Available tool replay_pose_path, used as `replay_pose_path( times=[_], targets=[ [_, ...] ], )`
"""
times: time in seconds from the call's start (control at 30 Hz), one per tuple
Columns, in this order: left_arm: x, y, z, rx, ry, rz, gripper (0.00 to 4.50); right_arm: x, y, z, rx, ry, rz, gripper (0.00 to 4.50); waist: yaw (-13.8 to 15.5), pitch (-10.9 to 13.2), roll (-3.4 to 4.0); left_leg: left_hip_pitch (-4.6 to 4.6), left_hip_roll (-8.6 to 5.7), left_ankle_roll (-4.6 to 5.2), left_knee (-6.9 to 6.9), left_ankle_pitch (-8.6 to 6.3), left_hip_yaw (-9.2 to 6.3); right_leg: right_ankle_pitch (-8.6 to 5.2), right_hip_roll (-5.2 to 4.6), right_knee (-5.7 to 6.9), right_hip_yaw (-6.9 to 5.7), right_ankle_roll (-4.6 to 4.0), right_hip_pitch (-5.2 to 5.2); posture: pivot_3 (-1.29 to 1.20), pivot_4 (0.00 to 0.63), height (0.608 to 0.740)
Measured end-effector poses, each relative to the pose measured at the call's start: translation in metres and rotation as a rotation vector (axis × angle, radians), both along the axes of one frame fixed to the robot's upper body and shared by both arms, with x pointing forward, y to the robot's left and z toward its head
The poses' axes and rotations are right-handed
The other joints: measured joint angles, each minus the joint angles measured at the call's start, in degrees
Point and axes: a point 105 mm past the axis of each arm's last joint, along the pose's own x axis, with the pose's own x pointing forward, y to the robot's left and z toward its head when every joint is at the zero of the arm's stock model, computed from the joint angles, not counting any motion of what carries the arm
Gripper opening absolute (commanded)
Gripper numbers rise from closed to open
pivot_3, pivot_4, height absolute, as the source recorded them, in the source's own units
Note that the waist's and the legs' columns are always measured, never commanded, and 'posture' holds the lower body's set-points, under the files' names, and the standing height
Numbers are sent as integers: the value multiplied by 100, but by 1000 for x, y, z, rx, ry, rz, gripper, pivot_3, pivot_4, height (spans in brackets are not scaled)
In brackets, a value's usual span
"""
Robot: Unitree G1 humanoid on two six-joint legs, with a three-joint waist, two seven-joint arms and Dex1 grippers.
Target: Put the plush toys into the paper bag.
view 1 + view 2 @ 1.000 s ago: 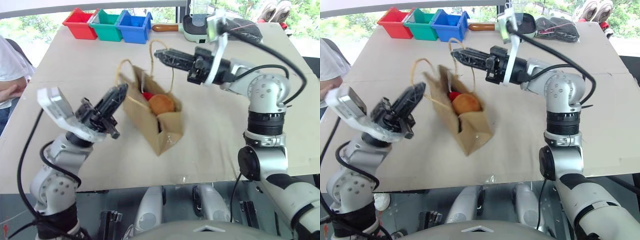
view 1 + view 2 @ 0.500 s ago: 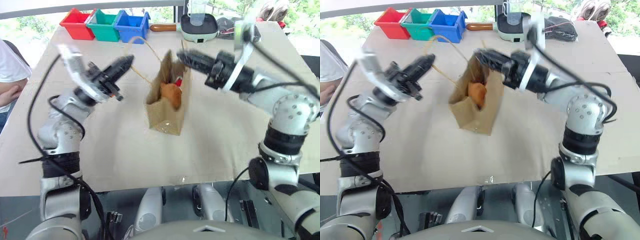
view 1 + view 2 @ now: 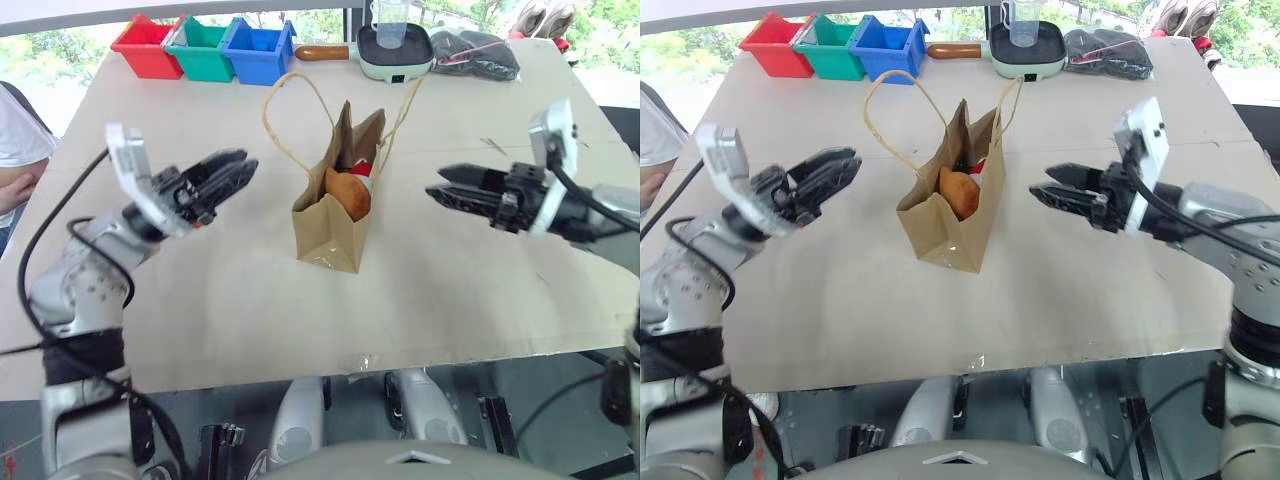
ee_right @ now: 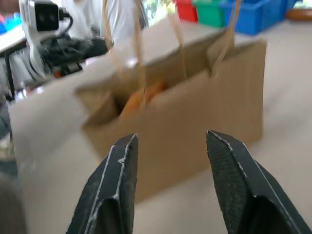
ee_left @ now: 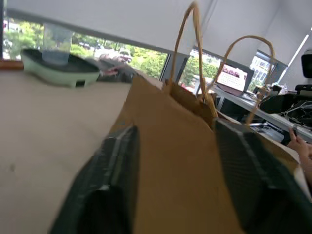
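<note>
- Desk (image 3: pixel 200 330): beige top, carries everything.
- Paper bag (image 3: pixel 325 228): stands upright mid-desk, mouth open, both loop handles up, no pincer touching it.
- Left pincer (image 3: pixel 232 172): released, fingers apart, empty, off the bag's left side, pointing at it.
- Right pincer (image 3: pixel 442 191): released, fingers apart, empty, off the bag's right side.
- Bins (image 3: pixel 210 45): red, green, blue in a row at the far edge.
- Orange toy (image 3: pixel 350 192): inside the bag, at its mouth.
- White toy with red end (image 3: pixel 360 167): inside the bag behind the orange one, mostly hidden.
</note>
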Motion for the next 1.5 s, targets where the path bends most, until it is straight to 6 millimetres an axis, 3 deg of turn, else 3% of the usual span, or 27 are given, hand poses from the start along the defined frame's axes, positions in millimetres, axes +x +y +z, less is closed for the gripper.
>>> replay_pose_path(
  times=[0.03,0.1,0.2,0.3,0.4,0.73,0.83,0.93,1.07,1.1,1.23,1.37,1.43,1.5],
  targets=[
    [-10,-1,-11,30,36,-5,4494,-2,0,-12,-53,6,-4,1806,6,0,0,4,0,0,0,0,4,0,0,0,1,0,2,0,150,740],
    [-15,-3,-19,49,57,1,4500,0,2,-21,-85,4,-13,1341,14,0,0,3,-2,0,5,0,8,-1,2,0,2,0,1,0,150,740],
    [-22,-26,-34,91,56,13,4500,10,30,-44,-98,-26,11,77,27,-3,-3,16,-3,-1,16,1,9,0,3,-1,3,1,17,0,150,740],
    [-24,-62,-54,151,55,15,4500,22,76,-65,-23,-29,59,77,30,-4,-5,11,-5,-2,20,1,9,2,5,1,7,2,15,0,150,740],
    [-21,-67,-55,182,19,68,4500,33,88,-70,20,-56,51,77,59,-4,-5,7,-8,-2,19,1,6,3,0,2,4,1,13,0,150,740],
    [3,-90,-54,178,-40,299,4500,41,112,-77,115,-65,83,77,66,-5,-6,10,-12,-2,20,1,-1,3,0,14,-1,1,14,0,150,740],
    [11,-98,-52,134,-52,339,3661,43,114,-80,110,-85,73,0,64,-5,-6,10,-14,-2,21,1,-1,3,-1,16,0,1,14,0,150,740],
    [15,-102,-53,99,-47,354,2138,41,107,-82,98,-115,53,0,81,-5,-6,10,-15,-2,21,1,-3,3,-2,19,-2,1,14,0,150,740],
    [20,-100,-57,102,-43,369,211,34,85,-89,52,-138,4,0,83,-5,-6,11,-16,-2,22,1,-3,3,-2,24,-2,1,14,0,150,740],
    [22,-101,-58,101,-44,359,32,31,76,-88,41,-153,-15,0,89,-4,-6,11,-16,-2,22,1,-4,3,-1,24,-3,1,14,0,150,740],
    [31,-96,-56,134,-85,285,0,10,40,-79,-11,-220,-71,1255,159,-5,-6,11,-18,-2,26,1,-1,2,0,24,-1,2,15,0,150,740],
    [30,-86,-48,175,-152,75,0,-13,16,-67,-38,-257,-88,3331,143,-4,-5,14,-16,-2,25,1,-5,1,5,28,-6,0,14,0,150,740],
    [33,-71,-39,270,-209,-89,0,-29,-2,-67,-82,-254,-97,4259,193,-3,-5,9,-17,-2,26,1,-16,-1,7,27,-22,-2,14,0,150,740],
    [42,-43,-18,357,-294,-192,0,-44,-24,-68,-149,-245,-122,4473,186,-3,-5,9,-19,-2,30,1,-11,-2,5,18,-21,-1,20,0,150,740]
  ],
)
